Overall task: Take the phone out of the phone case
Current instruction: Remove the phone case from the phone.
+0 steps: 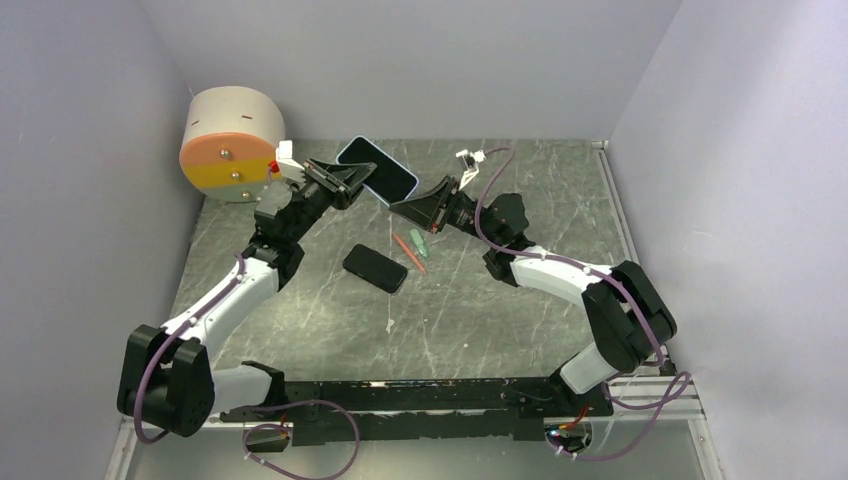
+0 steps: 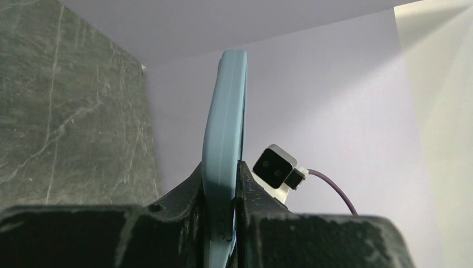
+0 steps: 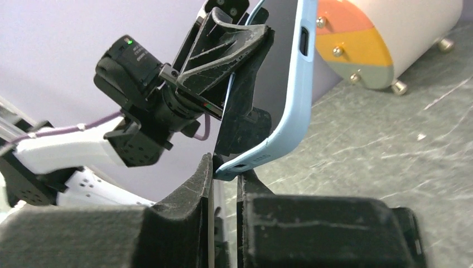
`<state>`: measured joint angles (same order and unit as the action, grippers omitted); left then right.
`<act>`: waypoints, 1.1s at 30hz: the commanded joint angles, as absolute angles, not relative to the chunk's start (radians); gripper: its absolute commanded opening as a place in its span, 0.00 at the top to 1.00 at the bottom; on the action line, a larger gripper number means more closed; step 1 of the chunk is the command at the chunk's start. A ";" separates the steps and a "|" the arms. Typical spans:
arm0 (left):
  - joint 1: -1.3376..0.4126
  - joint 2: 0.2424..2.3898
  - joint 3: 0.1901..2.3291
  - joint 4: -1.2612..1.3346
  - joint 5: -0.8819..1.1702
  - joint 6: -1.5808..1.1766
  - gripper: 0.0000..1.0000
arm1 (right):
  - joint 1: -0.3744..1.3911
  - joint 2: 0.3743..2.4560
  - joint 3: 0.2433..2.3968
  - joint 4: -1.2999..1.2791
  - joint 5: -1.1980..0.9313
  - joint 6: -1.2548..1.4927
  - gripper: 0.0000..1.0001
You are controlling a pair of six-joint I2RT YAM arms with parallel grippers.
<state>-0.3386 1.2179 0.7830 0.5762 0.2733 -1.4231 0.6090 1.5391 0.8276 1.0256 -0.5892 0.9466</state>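
The phone (image 1: 372,163), black screen up, sits in a light blue phone case (image 2: 226,123) and is held in the air over the back of the table. My left gripper (image 1: 352,183) is shut on the case's left side; in the left wrist view (image 2: 221,170) the case's edge stands upright between the fingers. My right gripper (image 1: 401,209) is at the case's lower right corner. In the right wrist view (image 3: 226,163) the narrow jaws pinch that corner of the case (image 3: 290,111).
A black phone-shaped slab (image 1: 375,268) lies flat on the grey marbled table (image 1: 500,300) below the held phone. A red pen (image 1: 408,250) and a small green piece (image 1: 418,242) lie beside it. A white drum with an orange and yellow face (image 1: 228,140) stands back left.
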 commanded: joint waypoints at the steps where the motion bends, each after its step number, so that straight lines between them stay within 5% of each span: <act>1: -0.352 1.238 0.840 0.559 0.408 -1.459 0.98 | 0.621 1.528 0.864 1.076 -0.684 0.620 1.00; 18: -0.330 1.255 0.865 0.610 0.582 -1.424 0.97 | 0.618 1.519 0.968 0.729 -0.718 0.102 0.99; 21: -0.302 1.247 0.866 0.596 0.610 -1.391 0.97 | 0.616 1.494 0.956 0.698 -0.736 0.101 0.88; 26: -0.243 1.236 0.893 0.535 0.698 -1.271 0.98 | 0.600 1.409 0.892 0.628 -0.759 0.113 0.55; 33: -0.192 1.244 0.969 0.400 0.885 -1.082 0.97 | 0.595 1.306 0.836 0.536 -0.794 0.147 0.43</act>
<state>-0.2142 1.2728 0.8776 0.4263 0.7048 -1.2224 0.5968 1.3655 0.8413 0.5629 -0.7685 0.1463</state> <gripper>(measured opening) 0.181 0.559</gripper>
